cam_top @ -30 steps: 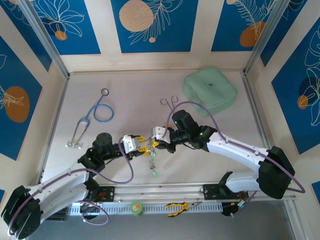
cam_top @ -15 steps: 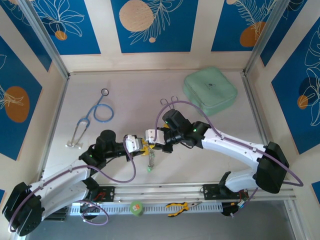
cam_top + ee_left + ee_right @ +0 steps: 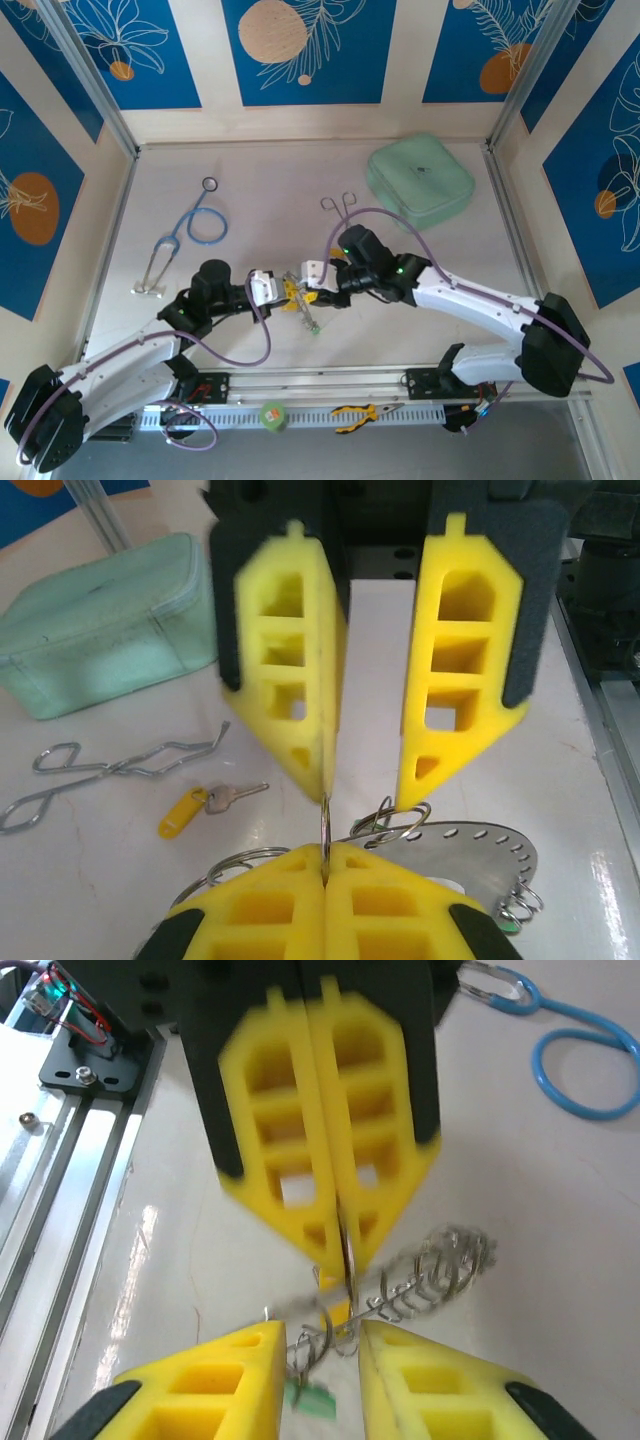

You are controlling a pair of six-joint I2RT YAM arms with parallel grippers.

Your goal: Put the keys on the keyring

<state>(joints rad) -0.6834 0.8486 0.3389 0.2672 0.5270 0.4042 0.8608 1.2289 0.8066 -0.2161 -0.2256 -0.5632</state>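
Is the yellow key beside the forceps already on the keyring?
No: the yellow key lies alone beside the forceps, clearly apart from the keyring.

Nothing legible: no words, brand names, numbers or signs can be read. The pale green zip pouch (image 3: 432, 192) near the table's far right corner bears a small dark mark (image 3: 421, 171) on its top face. In the top view it is too small to tell whether this is a logo or lettering.
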